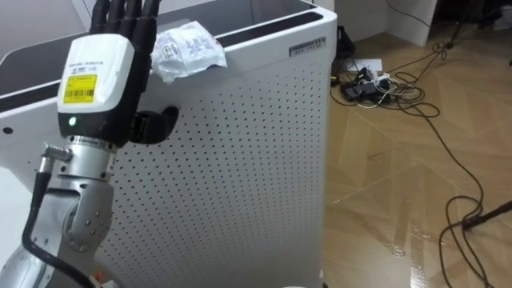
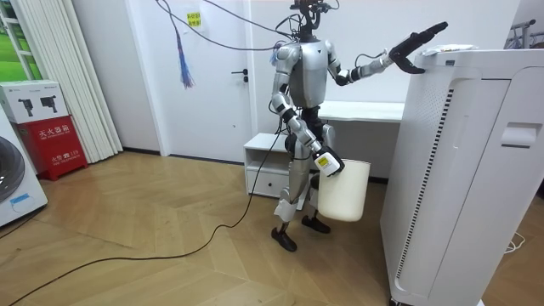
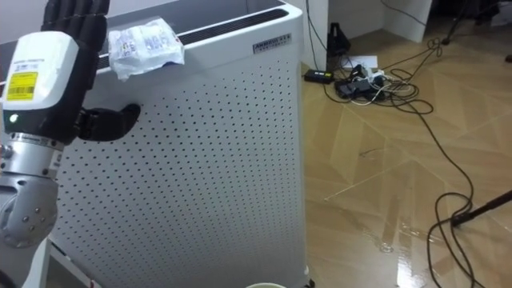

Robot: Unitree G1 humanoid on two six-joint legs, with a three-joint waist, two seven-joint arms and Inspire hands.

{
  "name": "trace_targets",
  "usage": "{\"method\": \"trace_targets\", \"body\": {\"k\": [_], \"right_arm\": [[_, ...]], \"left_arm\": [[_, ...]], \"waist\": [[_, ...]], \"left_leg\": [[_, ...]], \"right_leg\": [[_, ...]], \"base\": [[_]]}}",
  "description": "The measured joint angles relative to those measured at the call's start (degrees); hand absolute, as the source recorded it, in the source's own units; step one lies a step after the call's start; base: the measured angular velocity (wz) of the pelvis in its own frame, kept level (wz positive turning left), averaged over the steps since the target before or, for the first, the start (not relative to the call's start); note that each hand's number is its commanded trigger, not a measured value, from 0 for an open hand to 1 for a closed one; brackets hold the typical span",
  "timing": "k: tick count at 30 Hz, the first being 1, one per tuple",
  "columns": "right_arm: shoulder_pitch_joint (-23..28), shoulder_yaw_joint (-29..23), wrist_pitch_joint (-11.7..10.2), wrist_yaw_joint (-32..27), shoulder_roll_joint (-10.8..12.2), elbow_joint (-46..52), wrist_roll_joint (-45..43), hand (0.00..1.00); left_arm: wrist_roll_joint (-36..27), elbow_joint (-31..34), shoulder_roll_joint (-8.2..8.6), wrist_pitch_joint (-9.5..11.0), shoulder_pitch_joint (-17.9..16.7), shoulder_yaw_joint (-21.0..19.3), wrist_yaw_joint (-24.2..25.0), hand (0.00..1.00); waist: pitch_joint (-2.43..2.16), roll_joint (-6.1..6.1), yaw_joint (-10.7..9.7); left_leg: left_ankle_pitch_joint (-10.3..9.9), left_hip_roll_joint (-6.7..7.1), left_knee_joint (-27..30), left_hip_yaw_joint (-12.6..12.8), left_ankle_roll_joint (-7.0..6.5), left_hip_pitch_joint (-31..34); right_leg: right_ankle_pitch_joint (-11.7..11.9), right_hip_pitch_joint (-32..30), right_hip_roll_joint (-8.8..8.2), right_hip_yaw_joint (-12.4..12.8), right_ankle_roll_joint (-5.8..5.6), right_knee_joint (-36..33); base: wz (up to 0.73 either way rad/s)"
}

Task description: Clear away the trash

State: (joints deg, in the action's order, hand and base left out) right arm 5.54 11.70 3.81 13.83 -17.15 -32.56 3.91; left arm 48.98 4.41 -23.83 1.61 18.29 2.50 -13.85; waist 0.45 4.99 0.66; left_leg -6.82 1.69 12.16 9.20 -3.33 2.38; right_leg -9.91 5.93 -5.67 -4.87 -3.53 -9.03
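left eye view shows the left hand [image 1: 96, 72] up by the wrapper [image 1: 188, 50] on top of the white box [image 1: 240, 176], fingers [image 1: 128, 16] straight, holding nothing. this step looks like the reach. next it must close on the wrapper. right hand [image 2: 327, 163] carries a bin [image 2: 344, 191].

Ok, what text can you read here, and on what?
None is readable.
Yellow label on left hand: blurred.
Small plate on white cabinet: too small.
Print on crumpled wrapper: blurred.
Red box: too small.
Yellow sign on door: too small.
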Motion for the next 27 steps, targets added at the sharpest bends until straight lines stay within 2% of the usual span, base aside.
{"method": "trace_targets", "body": {"k": [2, 5, 9, 12, 23, 27], "right_arm": [[0.0, -0.01, 0.0, -0.08, -0.1, 0.0, 0.02, 1.0], [-0.14, -0.01, 0.02, -0.12, -0.46, 0.0, 0.04, 1.0], [-0.14, 0.02, 0.92, 0.11, -0.45, 0.01, 0.15, 1.0], [-0.1, 0.02, 1.6, 0.09, -0.46, 0.0, 0.31, 1.0], [-0.1, 0.03, 2.1, 0.05, -0.77, 0.0, 0.42, 1.0], [-0.12, 0.06, 2.1, 0.0, -0.91, 0.27, 0.49, 1.0]], "left_arm": [[0.0, -0.01, -0.55, -0.21, 0.0, 0.65, 1.24, 1.0], [-0.01, -0.01, -1.52, -1.68, 0.04, 2.52, 3.29, 1.0], [-0.07, -0.01, -1.63, -3.88, 2.24, 2.53, 4.79, 1.0], [-0.02, -0.2, -1.64, -5.35, 3.26, 2.52, 5.04, 1.0], [-0.22, -0.48, -1.63, -6.83, 4.41, 2.29, 5.78, 1.0], [-6.17, 0.5, -2.0, -7.21, 4.39, 2.04, 5.58, 1.0]], "waist": [[0.13, 0.2, -0.12], [0.48, 0.9, 0.09], [0.2, 1.43, -0.36], [0.19, 1.72, -0.68], [0.04, 2.21, -1.04], [0.16, 1.99, -1.13]], "left_leg": [[0.0, 0.02, 0.06, -0.11, -0.01, 0.02], [-0.02, -0.03, 0.39, -0.11, -0.04, 0.24], [0.03, -0.03, 0.45, 0.06, -0.1, 0.36], [0.07, -0.06, 0.41, 0.24, -0.09, 0.11], [0.08, 0.02, -0.1, 0.48, -0.07, -0.8], [0.18, 0.16, -0.56, 0.45, -0.01, -0.89]], "right_leg": [[0.01, 0.0, 0.0, -0.05, -0.01, -0.02], [0.02, -0.38, 0.0, -0.1, -0.01, -0.75], [0.02, -0.62, -0.04, 0.01, -0.02, -0.89], [0.02, -0.48, -0.04, 0.0, -0.02, -0.97], [-0.06, 0.18, -0.1, 0.14, -0.09, -0.65], [-0.35, 0.17, -0.2, 0.17, -0.15, 0.02]], "base": [[0.0], [0.0], [-0.01], [-0.01], [-0.01], [-0.01]]}}
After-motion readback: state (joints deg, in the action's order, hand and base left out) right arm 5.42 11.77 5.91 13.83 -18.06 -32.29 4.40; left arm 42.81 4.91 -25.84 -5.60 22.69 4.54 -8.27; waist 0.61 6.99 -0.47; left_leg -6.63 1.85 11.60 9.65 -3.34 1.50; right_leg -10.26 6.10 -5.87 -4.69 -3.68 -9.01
